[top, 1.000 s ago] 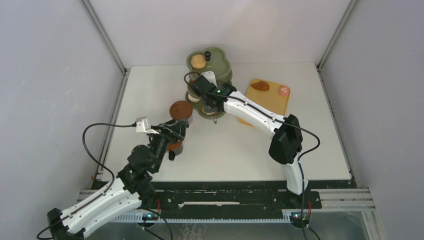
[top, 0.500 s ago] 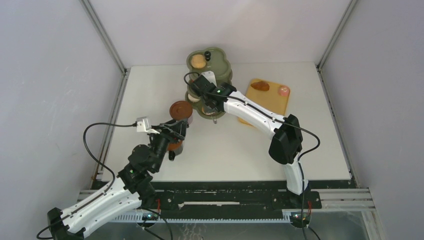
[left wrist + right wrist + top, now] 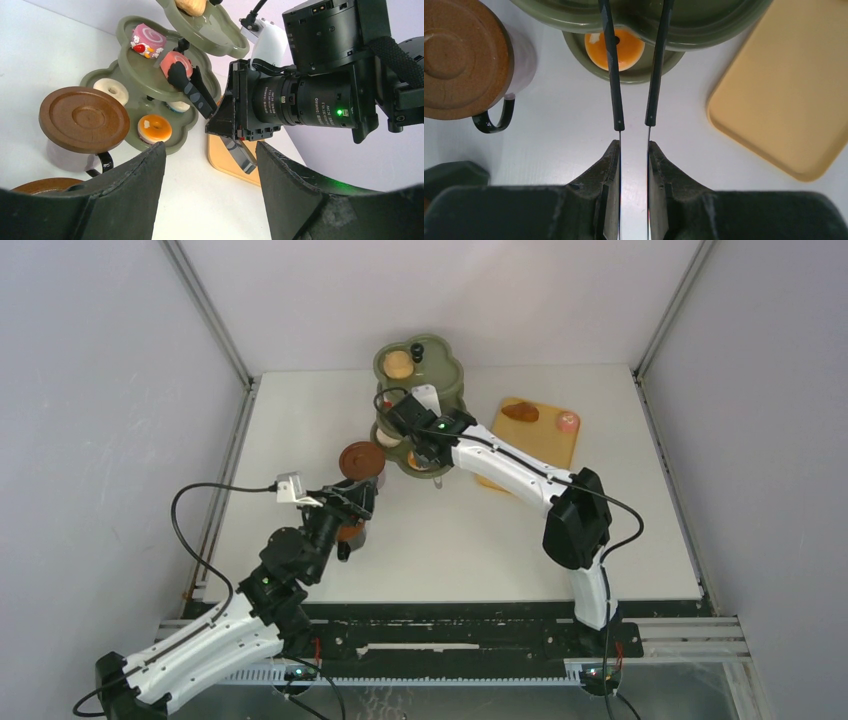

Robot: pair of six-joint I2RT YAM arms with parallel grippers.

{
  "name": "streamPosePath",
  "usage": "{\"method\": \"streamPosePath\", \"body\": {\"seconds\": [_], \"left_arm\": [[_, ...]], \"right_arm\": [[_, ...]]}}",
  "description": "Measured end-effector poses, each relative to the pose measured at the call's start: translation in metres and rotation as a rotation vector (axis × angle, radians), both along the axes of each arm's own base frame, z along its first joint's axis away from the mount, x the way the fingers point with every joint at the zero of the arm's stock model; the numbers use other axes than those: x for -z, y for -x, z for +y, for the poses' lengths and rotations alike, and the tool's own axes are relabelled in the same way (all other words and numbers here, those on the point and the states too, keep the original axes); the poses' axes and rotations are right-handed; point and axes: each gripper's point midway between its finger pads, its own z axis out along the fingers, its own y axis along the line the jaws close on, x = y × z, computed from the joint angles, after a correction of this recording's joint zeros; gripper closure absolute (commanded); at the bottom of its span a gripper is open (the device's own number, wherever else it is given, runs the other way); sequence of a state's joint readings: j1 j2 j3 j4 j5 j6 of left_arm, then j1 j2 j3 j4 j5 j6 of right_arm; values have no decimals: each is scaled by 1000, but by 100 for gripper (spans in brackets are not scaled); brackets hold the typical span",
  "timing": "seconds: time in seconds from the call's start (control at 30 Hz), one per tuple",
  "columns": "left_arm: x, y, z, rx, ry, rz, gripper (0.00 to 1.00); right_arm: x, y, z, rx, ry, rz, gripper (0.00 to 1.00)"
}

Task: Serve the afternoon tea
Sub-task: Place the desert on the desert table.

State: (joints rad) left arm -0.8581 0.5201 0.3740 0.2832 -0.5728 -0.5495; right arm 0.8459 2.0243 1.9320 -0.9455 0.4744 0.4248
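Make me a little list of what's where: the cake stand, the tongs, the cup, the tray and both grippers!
stand: olive-green, three tiers
top tier: brown bun
middle tier: two pink swirl cakes
bottom tier: white donut, orange donut
right gripper: shut on black tongs, tips at one of those cakes
left gripper: open, empty, beside the cup
cup: saucer lying on top
tray: one more bun, one more pink cake

Cup (image 3: 360, 461) left of stand (image 3: 447, 373), tray (image 3: 553, 443) right.

White table (image 3: 640, 540), plain grey walls (image 3: 90, 390)
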Motion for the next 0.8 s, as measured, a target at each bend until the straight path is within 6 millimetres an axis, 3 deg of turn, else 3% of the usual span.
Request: {"method": "streamPosePath", "body": {"seconds": [0.5, 0.8], "left_arm": [[3, -2, -2, 1, -7, 6, 29], [5, -2, -3, 1, -14, 12, 29]], "right_arm": [[-3, -6, -33, 60, 9, -5, 88], [-3, -12, -39, 78, 5, -8, 84]]}}
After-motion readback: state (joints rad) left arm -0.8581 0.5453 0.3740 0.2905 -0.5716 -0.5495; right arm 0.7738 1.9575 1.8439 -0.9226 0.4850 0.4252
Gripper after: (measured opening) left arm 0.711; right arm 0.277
